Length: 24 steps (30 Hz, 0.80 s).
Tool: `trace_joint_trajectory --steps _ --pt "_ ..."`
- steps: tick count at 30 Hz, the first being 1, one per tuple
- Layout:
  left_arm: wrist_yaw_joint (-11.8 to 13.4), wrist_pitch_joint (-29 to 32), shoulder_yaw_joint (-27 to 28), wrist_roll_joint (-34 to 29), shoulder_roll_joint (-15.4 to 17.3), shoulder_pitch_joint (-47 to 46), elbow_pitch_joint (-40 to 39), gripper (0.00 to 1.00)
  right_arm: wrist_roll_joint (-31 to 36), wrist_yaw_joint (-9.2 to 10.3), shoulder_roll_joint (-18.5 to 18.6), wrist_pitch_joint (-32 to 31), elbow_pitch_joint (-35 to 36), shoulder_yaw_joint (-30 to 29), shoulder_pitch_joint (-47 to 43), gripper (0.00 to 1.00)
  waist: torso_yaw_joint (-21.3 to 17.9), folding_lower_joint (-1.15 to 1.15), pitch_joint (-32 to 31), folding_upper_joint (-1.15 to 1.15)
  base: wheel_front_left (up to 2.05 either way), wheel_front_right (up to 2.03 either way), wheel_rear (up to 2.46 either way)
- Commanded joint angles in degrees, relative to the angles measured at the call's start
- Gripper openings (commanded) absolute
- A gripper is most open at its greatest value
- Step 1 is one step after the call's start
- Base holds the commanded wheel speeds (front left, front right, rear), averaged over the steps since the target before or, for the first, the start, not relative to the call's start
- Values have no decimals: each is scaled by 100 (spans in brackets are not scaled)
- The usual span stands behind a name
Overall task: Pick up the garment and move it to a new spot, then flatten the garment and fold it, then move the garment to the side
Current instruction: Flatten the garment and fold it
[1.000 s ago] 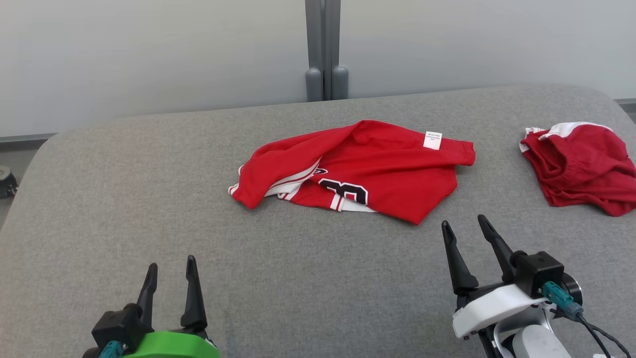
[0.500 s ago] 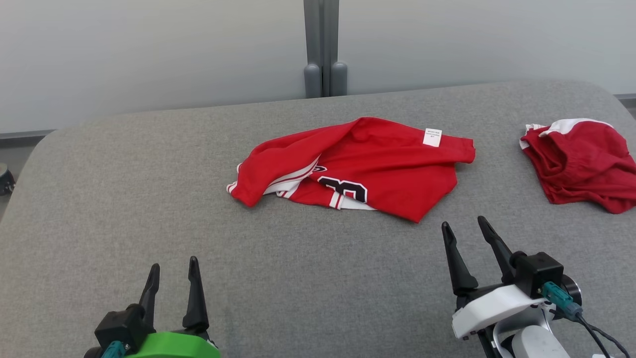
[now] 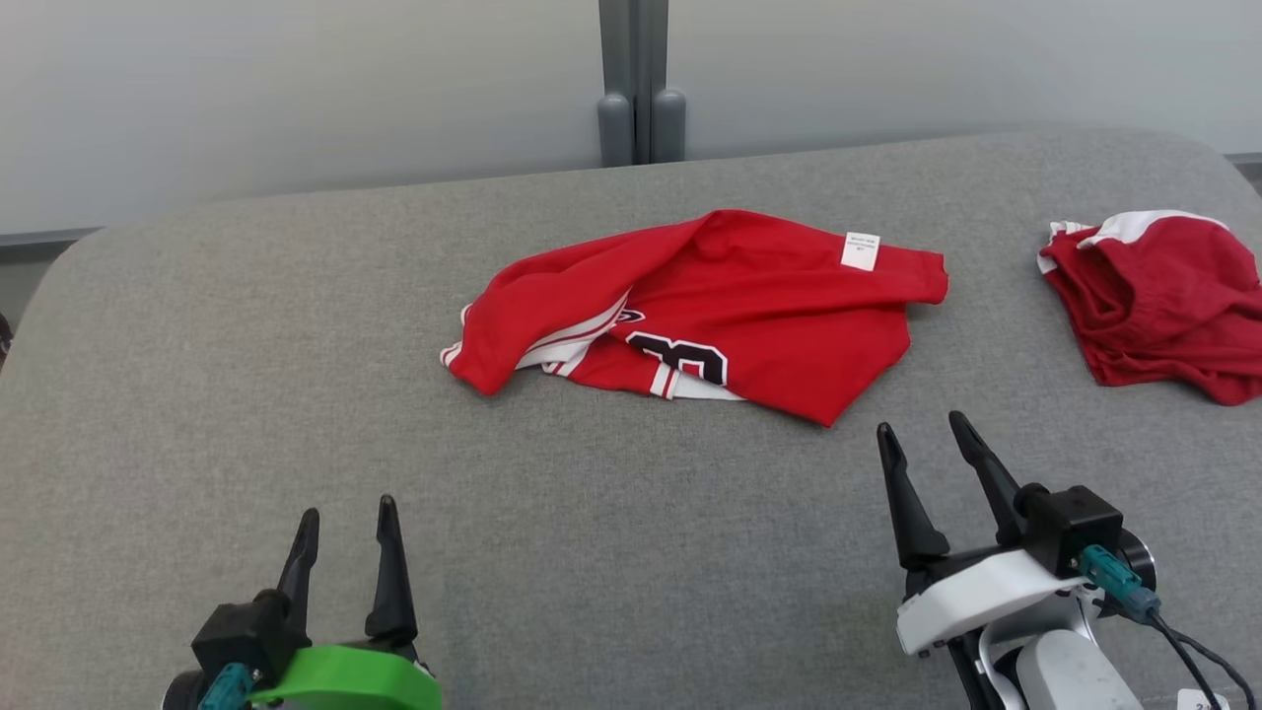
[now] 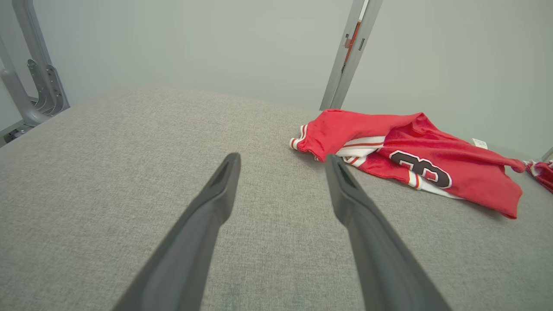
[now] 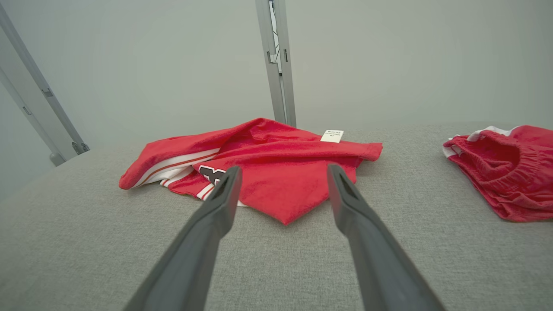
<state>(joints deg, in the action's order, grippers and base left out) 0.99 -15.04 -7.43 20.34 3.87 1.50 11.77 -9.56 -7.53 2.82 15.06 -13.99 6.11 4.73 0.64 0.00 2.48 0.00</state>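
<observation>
So the red jersey [image 3: 710,316] is lying crumpled about mid-table [image 3: 197,394], a bit toward the far side, with part of it flopped over itself so just a piece of the black number shows. Both end effectors are wide open and holding nothing: the left end effector [image 3: 348,508] sits at the near left, well apart from the cloth, and the right end effector [image 3: 921,424] is near the pointed corner [image 3: 823,419] on the jersey's near right, not touching it. My guess is this thing handles like any light, floppy knit: no stiffness at all, it'll sag and bunch the second it's lifted, and a shallow pinch could easily slip off or grab only one layer. I'd go for that near corner first since it's closest and sticks out clean, then a second hold on the far left end. There's another red garment [image 3: 1163,306] off at the far right, so keep clear of that one.
</observation>
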Motion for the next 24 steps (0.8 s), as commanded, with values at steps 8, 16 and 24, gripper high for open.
trace_joint_trajectory --steps 8,16,24 --pt "-239 78 -499 -429 16 -867 211 100 30 9 14 16 153 22 360 100 -329 0 757 0 0 0 0" --pt "-464 276 -859 -754 88 -2204 1124 100 -18 9 12 16 244 97 683 100 -848 0 1488 0 0 0 0" --pt "-562 161 -1020 -897 153 -3296 2245 100 -161 9 11 16 283 87 832 100 -1308 0 1849 0 0 0 0"
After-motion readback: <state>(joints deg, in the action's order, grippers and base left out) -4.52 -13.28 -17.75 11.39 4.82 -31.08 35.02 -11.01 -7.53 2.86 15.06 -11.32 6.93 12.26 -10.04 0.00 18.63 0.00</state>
